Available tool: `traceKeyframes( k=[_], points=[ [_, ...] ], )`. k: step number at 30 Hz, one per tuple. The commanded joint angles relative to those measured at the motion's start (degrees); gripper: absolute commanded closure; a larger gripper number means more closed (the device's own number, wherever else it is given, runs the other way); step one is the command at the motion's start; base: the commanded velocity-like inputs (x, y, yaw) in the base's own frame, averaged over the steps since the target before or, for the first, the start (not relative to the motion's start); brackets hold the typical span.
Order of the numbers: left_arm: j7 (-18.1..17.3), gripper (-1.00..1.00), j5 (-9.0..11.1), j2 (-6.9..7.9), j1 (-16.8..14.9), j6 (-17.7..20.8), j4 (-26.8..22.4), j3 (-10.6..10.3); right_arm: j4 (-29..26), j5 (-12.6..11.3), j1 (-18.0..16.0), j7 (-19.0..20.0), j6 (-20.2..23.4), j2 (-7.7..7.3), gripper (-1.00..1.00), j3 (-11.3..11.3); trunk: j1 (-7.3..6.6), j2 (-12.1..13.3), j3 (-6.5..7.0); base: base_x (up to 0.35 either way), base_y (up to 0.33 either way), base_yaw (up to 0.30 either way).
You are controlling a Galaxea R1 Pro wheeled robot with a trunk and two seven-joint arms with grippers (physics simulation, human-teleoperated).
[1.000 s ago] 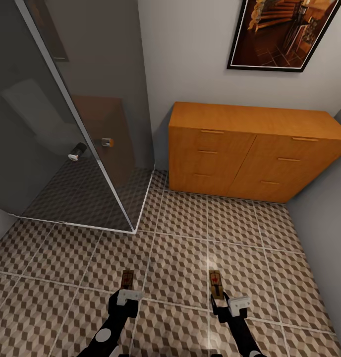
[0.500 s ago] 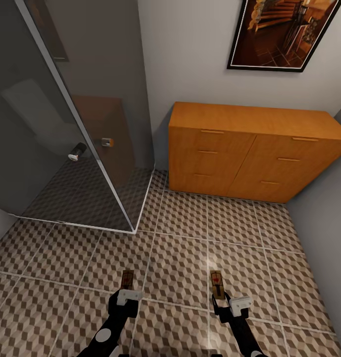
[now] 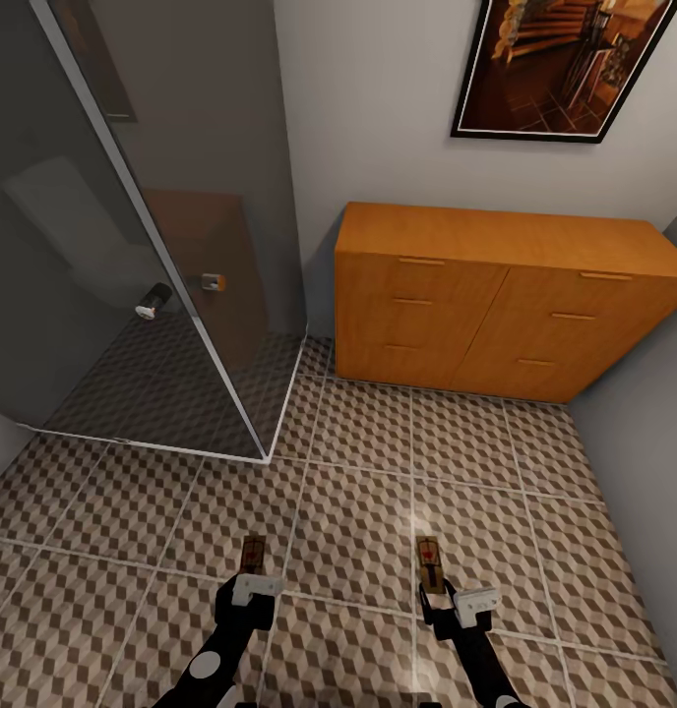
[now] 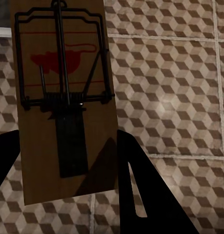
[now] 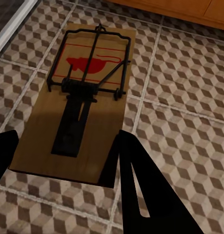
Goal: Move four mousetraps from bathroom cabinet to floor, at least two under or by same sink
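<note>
Each of my grippers holds one mousetrap above the bathroom floor [image 3: 368,472]. The left gripper [image 3: 252,578] is shut on a tan mousetrap [image 3: 252,554]; the left wrist view shows this mousetrap [image 4: 63,97] close up, wire and red print facing the camera, between dark fingers [image 4: 141,190]. The right gripper [image 3: 435,588] is shut on a second mousetrap [image 3: 429,560]. In the right wrist view that mousetrap [image 5: 82,97] is gripped at its near end between the fingers [image 5: 136,185]. The orange-wood cabinet [image 3: 496,300] stands against the far wall, drawers closed. The sink is out of view.
A dark glass shower enclosure [image 3: 132,226] with a round door knob [image 3: 153,301] fills the left, its white sill [image 3: 161,447] running along the floor. A framed picture [image 3: 560,64] hangs above the cabinet. A grey wall [image 3: 653,442] closes the right side.
</note>
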Motion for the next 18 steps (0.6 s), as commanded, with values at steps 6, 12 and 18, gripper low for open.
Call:
traceKeyframes(
  k=[6, 12, 18],
  points=[
    [0.51, 1.0, 0.6, 0.09, -0.07, -0.22, -0.01, -0.43, 0.06, 0.44, -0.02, -0.59, -0.12, 0.02, 1.0, 0.1, 0.02, -0.07, -0.16, 0.0, 0.0, 0.125],
    [0.51, 1.0, 0.6, 0.09, -0.07, -0.21, -0.01, -0.45, 0.06, 0.44, -0.02, -0.59, -0.12, 0.03, 1.0, 0.08, 0.02, -0.07, -0.35, 0.0, 0.0, 0.251],
    [0.51, 1.0, 0.6, 0.09, -0.07, -0.21, -0.01, -0.47, 0.06, 0.44, -0.04, -0.59, -0.12, 0.01, 1.0, 0.07, 0.02, -0.07, -0.54, 0.0, 0.0, 0.265]
  ],
)
